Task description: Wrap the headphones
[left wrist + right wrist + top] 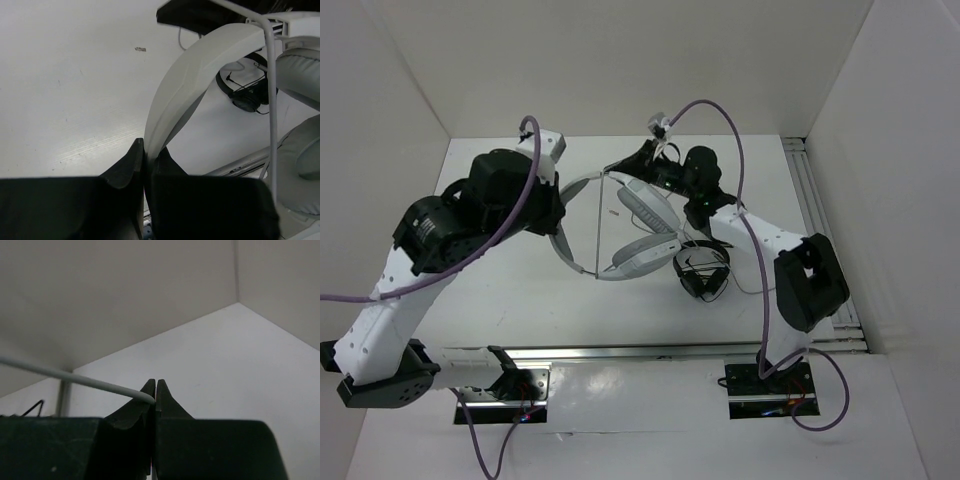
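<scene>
The light grey headphones (642, 228) are held above the table's middle, with the headband (563, 245) on the left and both earcups on the right. My left gripper (557, 218) is shut on the headband (190, 75); its tips (147, 155) pinch the band's edge. The earcups (300, 70) show at the right of the left wrist view. The thin grey cable (600, 222) runs taut across the headband's opening (271, 100). My right gripper (616, 166) is shut on the cable's far end (75, 377); the cable enters the closed tips (155, 387).
Small black on-ear headphones (702, 270) lie on the table just right of the grey earcups, but left of them in the left wrist view (245, 95). An aluminium rail (650, 352) runs along the near edge, another (810, 190) along the right. White walls enclose the back and sides.
</scene>
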Tool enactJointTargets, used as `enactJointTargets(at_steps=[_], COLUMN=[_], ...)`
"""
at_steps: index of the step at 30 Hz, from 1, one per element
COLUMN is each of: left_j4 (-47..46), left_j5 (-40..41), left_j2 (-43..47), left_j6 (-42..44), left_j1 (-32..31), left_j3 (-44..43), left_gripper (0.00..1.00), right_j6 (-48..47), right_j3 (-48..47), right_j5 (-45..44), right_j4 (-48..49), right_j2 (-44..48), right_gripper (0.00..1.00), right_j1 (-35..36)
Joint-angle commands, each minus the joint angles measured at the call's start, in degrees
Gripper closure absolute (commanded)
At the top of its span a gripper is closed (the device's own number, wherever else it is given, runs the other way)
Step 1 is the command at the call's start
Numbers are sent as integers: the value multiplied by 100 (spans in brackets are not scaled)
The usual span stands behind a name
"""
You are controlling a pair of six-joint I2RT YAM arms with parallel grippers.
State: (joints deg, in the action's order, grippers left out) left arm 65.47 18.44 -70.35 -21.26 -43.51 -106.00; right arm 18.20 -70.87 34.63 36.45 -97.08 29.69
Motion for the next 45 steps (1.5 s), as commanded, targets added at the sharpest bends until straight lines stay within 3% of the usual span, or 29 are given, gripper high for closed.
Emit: enactJointTargets(at_steps=[1,2,4,7,8,11,15,19,21,22,24,27,28,29,33,38,44,45], left_j4=[-939,-1123,-1317,-1529,-1529,-1467,-1573,-1880,-1942,-2011,-2012,-2064,-2065,-2065,-2065,-2065,-2679,-2950], left_j5=[-746,-623,-482,45,368,442,-506,-1148,-1211,-1263,-1264,-1343,-1247,-1246,-772,-156,475,572], left_j2=[435,382,233,-4,-293,-934,-1446,-1903,-2210,-2316,-2631,-2905,-3028,-3029,-2968,-2687,-1703,-1597], left_j6=[-186,-290,-414,-414,-414,-414,-607,-765,-766,-766,-819,-871,-811,-810,-818,-820,331,620], left_j1=[-132,-132,-132,17,96,745,1984,3108,3321,3557,3735,3955,4129,4227,4280,4106,3332,3122], left_j3=[-1203,-1274,-1327,-1651,-2000,-2590,-2733,-2681,-2619,-2619,-2619,-2514,-2409,-2304,-1575,-494,1576,1834], left_gripper=[100,100,100,100,100,100,100,100,100,100,100,100,100,100,100,100,100,100], right_j6=[613,806,1360,2326,2616,3627,4008,3684,3350,3113,2244,690,268,-372,-1230,-1783,-3145,-3399], right_j3=[670,749,812,890,943,1109,1803,2690,2929,3147,3377,3370,3213,3159,2396,1062,-925,-1590], right_j5=[401,630,1141,1607,1695,1942,1863,1644,1643,1539,1363,775,503,-152,-1115,-1546,-3346,-3845], right_j4=[597,1392,2021,3619,4581,6130,7041,7061,6650,6003,5184,2638,1256,738,-1382,-3237,-5818,-6120], right_j2=[-741,-873,-1312,-1874,-1998,-2359,-2211,-1640,-1035,-771,148,1501,1838,2146,3132,3134,2265,2107], right_gripper=[100,100,100,95,89,86,84,88,97,100,100,100,100,100,100,100,100,100], right_j1=[-158,-52,273,606,677,941,1143,1197,1328,1389,1608,2125,2302,2461,3146,3402,3464,3517])
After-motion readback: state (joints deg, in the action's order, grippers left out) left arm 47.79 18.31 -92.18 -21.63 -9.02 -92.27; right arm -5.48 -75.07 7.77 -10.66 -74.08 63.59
